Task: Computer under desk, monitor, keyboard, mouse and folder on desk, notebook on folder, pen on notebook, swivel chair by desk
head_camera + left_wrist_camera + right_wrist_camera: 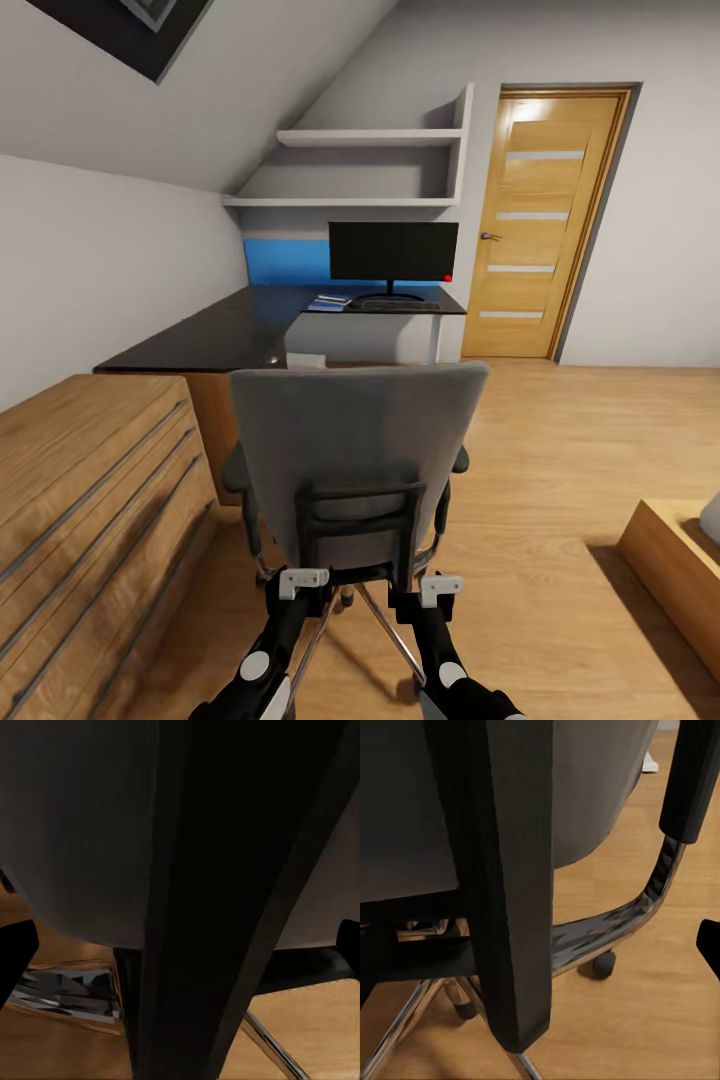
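Seen from behind in the head view: grey swivel chair [360, 455] with black armrests and chrome star base, standing on the wooden floor [560, 450] in front of the long black L-shaped desk [230, 335], apart from it. On the desk's far end, a wide black monitor [393, 252] with a red dot at a lower corner; just beside its stand, a thin bright blue folder [328, 301]. Both grippers raised to the chair's black back frame: left gripper [303, 581] and right gripper [441, 588]. Cannot tell whether either is clamped or released. Low wooden chest of drawers to the left.
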### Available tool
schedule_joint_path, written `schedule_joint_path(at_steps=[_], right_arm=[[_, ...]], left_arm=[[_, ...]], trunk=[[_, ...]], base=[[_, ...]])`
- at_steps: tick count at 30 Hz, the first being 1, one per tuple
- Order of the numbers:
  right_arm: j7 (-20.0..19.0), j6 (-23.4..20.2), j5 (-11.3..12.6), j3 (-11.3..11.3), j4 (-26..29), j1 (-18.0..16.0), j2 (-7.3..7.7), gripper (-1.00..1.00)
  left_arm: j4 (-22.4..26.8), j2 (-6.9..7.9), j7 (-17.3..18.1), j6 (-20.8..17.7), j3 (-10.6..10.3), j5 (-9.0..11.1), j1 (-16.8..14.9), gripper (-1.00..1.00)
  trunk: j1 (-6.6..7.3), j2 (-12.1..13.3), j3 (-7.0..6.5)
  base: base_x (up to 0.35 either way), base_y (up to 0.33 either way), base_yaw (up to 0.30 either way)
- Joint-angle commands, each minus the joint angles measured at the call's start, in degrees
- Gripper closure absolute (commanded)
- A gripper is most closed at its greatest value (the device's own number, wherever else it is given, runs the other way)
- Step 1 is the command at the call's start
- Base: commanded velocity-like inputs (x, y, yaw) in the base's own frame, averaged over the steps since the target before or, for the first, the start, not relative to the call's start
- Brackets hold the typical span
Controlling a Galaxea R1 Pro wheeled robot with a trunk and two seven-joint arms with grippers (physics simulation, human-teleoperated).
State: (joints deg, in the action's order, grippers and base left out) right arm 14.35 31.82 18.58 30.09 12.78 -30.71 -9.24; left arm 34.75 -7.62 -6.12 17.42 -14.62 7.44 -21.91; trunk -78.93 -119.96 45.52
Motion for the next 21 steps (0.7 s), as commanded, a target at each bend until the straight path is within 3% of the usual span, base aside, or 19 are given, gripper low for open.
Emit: schedule_joint_path(at_steps=[1,14,21], right_arm=[[0.32,0.17,0.41,0.51,-0.04,-0.05,0.01,-1.0],[0.33,0.17,0.41,0.5,-0.04,-0.05,0.01,-1.0],[0.32,0.17,0.41,0.52,-0.04,-0.05,0.01,-1.0]], left_arm=[[-0.03,0.07,-0.47,0.24,-0.41,0.65,-0.06,-1.0],[-0.03,0.11,-0.47,0.24,-0.41,0.65,-0.06,-1.0],[-0.03,0.15,-0.47,0.19,-0.41,0.65,-0.06,-1.0]], trunk=[[0.0,-0.02,0.05],[0.0,-0.02,0.05],[0.0,-0.02,0.05]], base=[[0.129,-0.02,0.0],[0.185,-0.003,0.0],[0.042,0.091,0.0]])
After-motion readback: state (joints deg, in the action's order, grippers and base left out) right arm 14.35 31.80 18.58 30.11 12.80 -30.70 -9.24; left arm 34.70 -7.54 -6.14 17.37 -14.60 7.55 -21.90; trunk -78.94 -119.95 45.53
